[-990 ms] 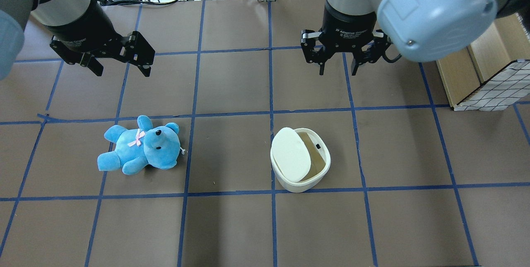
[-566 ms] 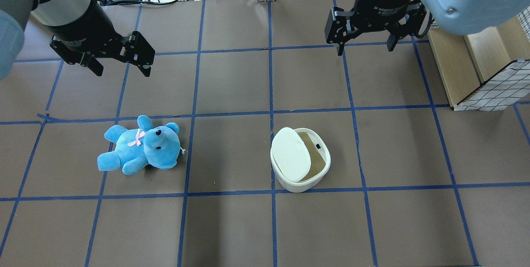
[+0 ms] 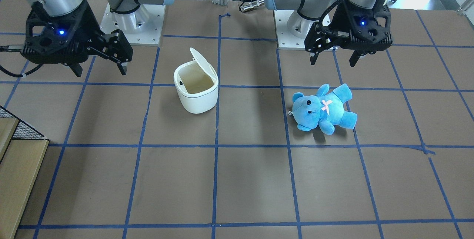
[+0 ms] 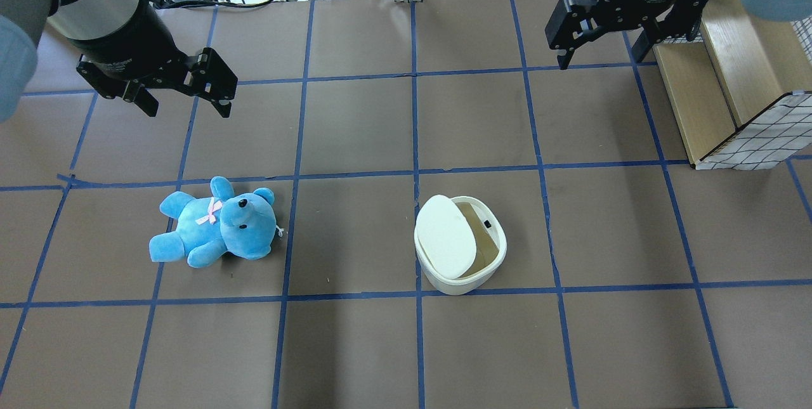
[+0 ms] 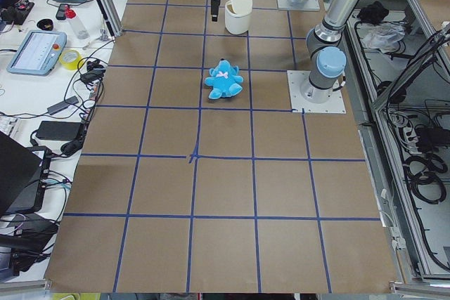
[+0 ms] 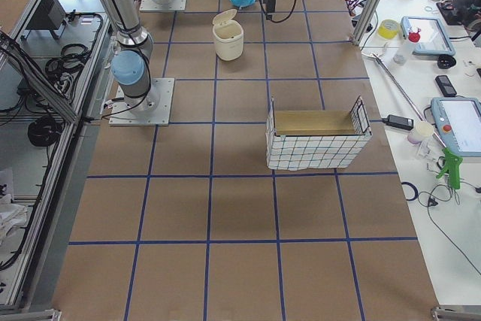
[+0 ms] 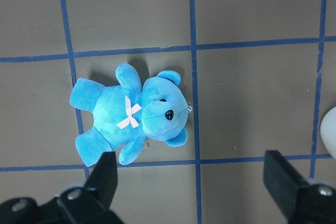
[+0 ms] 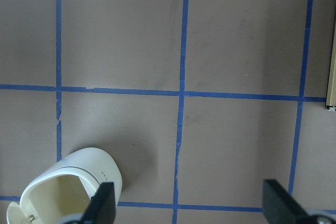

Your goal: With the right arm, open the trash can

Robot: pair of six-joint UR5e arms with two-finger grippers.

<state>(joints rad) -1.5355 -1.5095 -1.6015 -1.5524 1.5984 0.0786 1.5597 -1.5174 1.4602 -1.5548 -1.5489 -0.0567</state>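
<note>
Trash can (image 4: pixel 458 282) is set on the brown surface (image 4: pixel 355 130), lid (image 4: pixel 446 238) tilted up, beige inside exposed. Right pincer (image 4: pixel 601 57) is seen released, well apart from it; white lettering on its body seems to read "Adaptive Gripper". Left pincer (image 4: pixel 188 110) is spread wide near a blue teddy bear (image 4: pixel 216 225).

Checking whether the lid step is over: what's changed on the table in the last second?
The right end effector, open and empty, drew away from the trash can, rightward and upward in the overhead view. The left end effector, blue teddy and the raised lid stayed put.
</note>
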